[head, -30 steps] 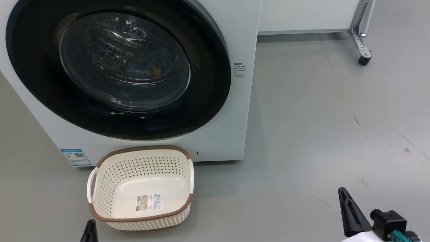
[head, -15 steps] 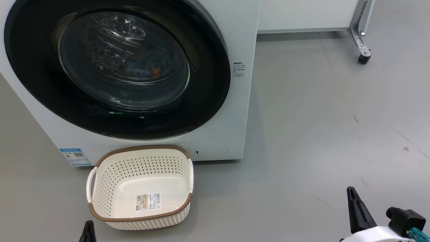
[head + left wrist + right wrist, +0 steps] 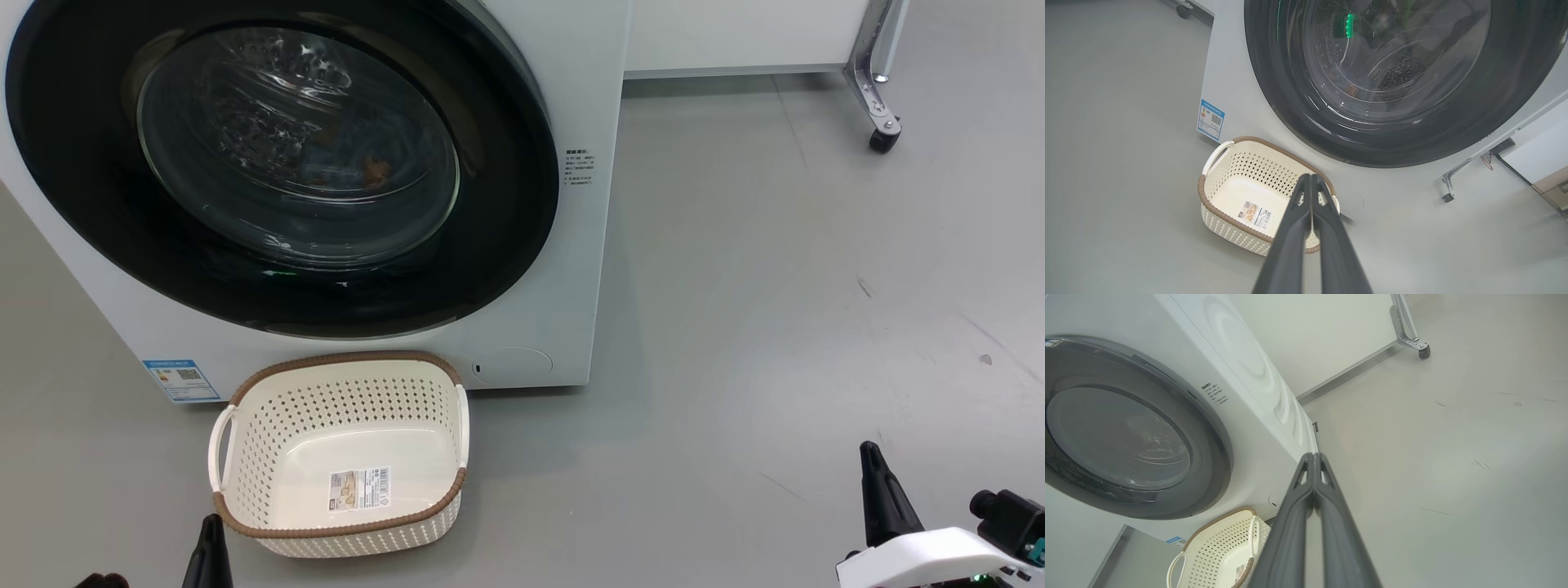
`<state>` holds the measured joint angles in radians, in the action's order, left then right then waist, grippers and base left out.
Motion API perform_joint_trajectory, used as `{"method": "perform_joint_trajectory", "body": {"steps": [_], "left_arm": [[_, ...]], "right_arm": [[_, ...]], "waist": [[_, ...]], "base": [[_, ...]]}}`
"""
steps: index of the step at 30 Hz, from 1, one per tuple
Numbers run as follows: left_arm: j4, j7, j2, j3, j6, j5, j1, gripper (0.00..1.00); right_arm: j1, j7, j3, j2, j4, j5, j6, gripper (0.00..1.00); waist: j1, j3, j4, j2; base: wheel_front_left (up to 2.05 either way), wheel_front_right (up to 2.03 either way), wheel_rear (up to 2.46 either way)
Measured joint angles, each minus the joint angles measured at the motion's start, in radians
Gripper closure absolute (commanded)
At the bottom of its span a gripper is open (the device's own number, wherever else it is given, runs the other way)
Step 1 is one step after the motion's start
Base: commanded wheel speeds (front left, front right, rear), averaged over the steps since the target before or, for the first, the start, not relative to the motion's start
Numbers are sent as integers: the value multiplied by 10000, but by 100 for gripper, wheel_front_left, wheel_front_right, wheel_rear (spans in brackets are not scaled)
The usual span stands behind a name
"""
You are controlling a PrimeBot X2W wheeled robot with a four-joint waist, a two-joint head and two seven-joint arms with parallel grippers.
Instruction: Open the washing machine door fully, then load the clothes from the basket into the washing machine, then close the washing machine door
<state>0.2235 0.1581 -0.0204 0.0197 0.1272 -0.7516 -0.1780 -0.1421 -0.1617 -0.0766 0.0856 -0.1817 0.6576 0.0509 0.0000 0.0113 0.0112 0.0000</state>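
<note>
Jaws are pressing together, empty, on left gripper (image 3: 1310,176) and right gripper (image 3: 1313,455). Basket (image 3: 343,358) is standing empty before washing machine (image 3: 571,286), washing machine door (image 3: 282,163) sitting closed.

It looks like a lab or test room. The washing machine (image 3: 571,269) stands free on a bare, scuffed grey floor (image 3: 775,286). At one o'clock in the head view, a white panel (image 3: 735,37) rests on a metal leg (image 3: 865,73) with a caster (image 3: 880,140).

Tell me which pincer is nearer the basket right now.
Left. The left pincer, shut, is just beside the near left corner of the basket; the right pincer, also shut, is far off to its right.
</note>
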Motion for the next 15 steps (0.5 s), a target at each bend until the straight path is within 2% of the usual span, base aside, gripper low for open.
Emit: {"method": "perform_joint_trajectory", "body": {"steps": [15], "left_arm": [[105,-537,-125,38,0,-2079,526,100]], "right_arm": [[432,554,366,-10,-199,2316,100,100]], "waist": [[0,-34,-26,0]], "base": [[0,0,0]]}}
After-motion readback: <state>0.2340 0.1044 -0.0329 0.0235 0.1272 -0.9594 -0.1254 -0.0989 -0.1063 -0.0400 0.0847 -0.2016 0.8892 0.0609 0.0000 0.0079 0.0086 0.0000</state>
